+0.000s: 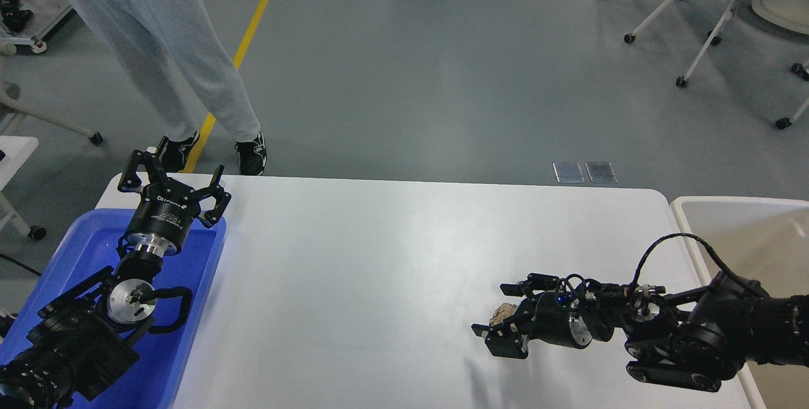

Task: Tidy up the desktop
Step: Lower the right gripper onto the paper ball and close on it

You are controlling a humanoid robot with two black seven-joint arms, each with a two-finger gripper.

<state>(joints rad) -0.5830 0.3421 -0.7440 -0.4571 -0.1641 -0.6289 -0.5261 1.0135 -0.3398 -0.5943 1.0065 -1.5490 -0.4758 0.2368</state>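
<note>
The desktop (392, 270) spreads white and broad beneath both arms, between a blue plastic tray (189, 333) at its left end and a beige white-rimmed bin (746, 232) at its right.

The right arm (714, 327) reaches in from the right edge, stretched low and nearly level over the tabletop, a black cable looping above its wrist. The right gripper (499, 311) points leftward with its fingers spread, one above and one below a small crumpled beige wad (504, 313) that lies on the desktop between them. Whether the pads touch the wad cannot be told.

The left arm (82, 339) rises from the lower left corner over the tray, its wrist bent upward and away. The left gripper (174, 178) points toward the far table edge, fingers wide apart and holding nothing, just above the tray's far rim.

Beyond the left gripper, a person (170, 55) in light grey trousers and black shoes stands on the grey floor by a yellow line (253, 23).
</note>
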